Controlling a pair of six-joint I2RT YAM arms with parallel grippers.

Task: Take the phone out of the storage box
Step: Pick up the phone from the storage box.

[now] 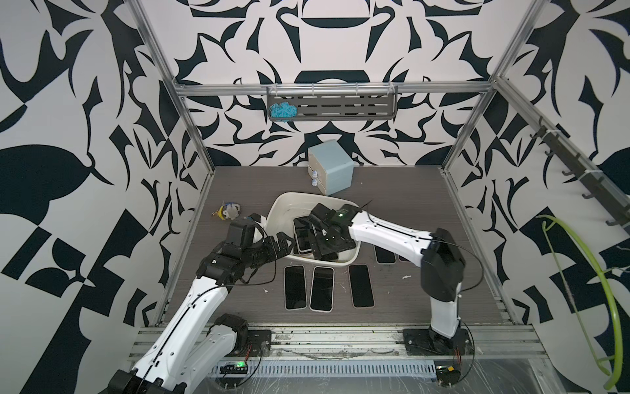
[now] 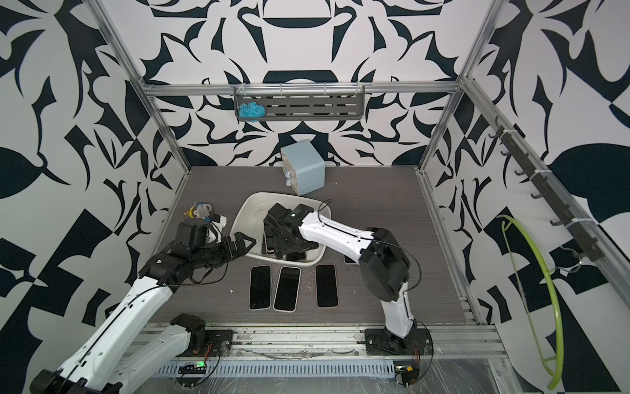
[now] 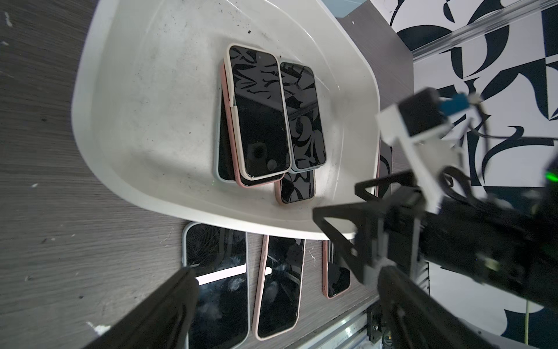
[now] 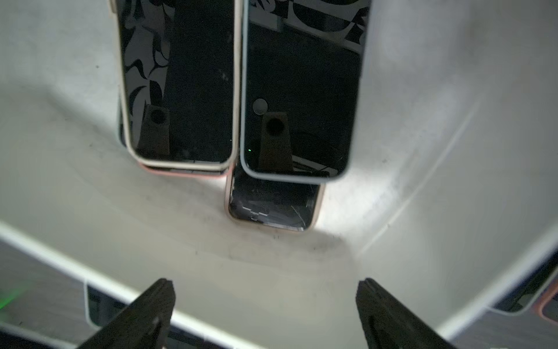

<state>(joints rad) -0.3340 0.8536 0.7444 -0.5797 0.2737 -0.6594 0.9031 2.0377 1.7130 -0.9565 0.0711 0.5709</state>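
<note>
Tabletop [image 1: 426, 211] of grey wood pattern carries everything. Near its centre sits the storage box [image 1: 289, 199], a shallow white tub, seen in both top views [image 2: 252, 201].

The right arm [image 1: 385, 233] reaches over the box from 4 o'clock. The right gripper [image 4: 265, 282] hangs above the box's wall at 6 o'clock, jaws spread wide with nothing between them, and its fingertips are apart from the phones [image 4: 299, 90]. The left gripper [image 1: 284, 240] is at the box's rim at 8 o'clock, also spread wide and empty. Whether it touches the rim I cannot tell.

At 12 o'clock of the table stands a light-blue drawer unit [image 1: 332, 169].

The task's phones lie inside the box, screens up, in two small piles side by side. A cream-cased phone [image 3: 256, 111] tops one pile and a pale-blue-cased phone [image 3: 303, 117] tops the other, just beside it. Under the latter, a pink-cased phone [image 3: 297, 187] sticks out at one end, and its screen looks cracked.

Outside the box, at its 6 o'clock, three more phones [image 1: 322, 288] lie in a row on the table, screens up. A fourth phone [image 1: 384, 254] at 4 o'clock is partly hidden by the right arm. A small toy [image 1: 230, 211] lies at the box's 9 o'clock.
</note>
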